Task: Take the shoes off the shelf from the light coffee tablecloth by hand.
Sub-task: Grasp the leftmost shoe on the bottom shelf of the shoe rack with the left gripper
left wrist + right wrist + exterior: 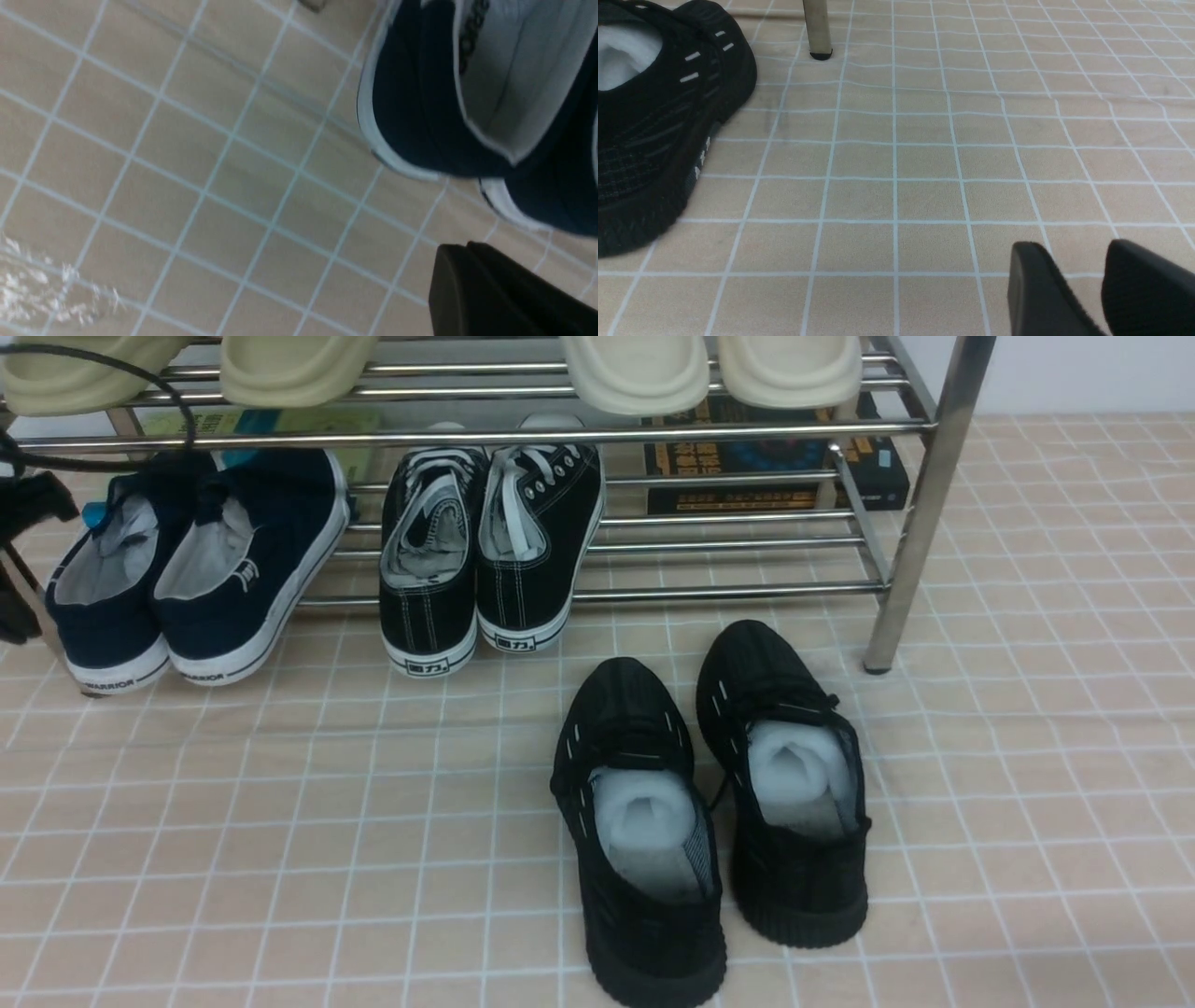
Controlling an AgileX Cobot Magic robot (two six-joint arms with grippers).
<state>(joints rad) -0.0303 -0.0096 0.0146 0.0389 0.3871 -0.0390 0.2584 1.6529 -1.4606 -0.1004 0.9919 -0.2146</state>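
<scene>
The shoes [187,588] are a navy pair with white WARRIOR soles. They lean on the left end of the chrome shelf's [924,504] lower tier, heels down at the light coffee tablecloth [280,821]. In the left wrist view the shoes' heels [420,107] hang close beyond my left gripper [460,249], which is shut and holds nothing, apart from them. My right gripper [1069,249] stands open over bare cloth [901,163] with nothing between its fingers; it does not show in the front view.
Black lace-up sneakers [485,551] lean on the lower tier beside the navy pair. Two all-black knit trainers [709,803] stand on the cloth in front; one [654,130] lies near my right gripper. Beige slippers [635,369] fill the top tier. A shelf leg [817,28] stands behind.
</scene>
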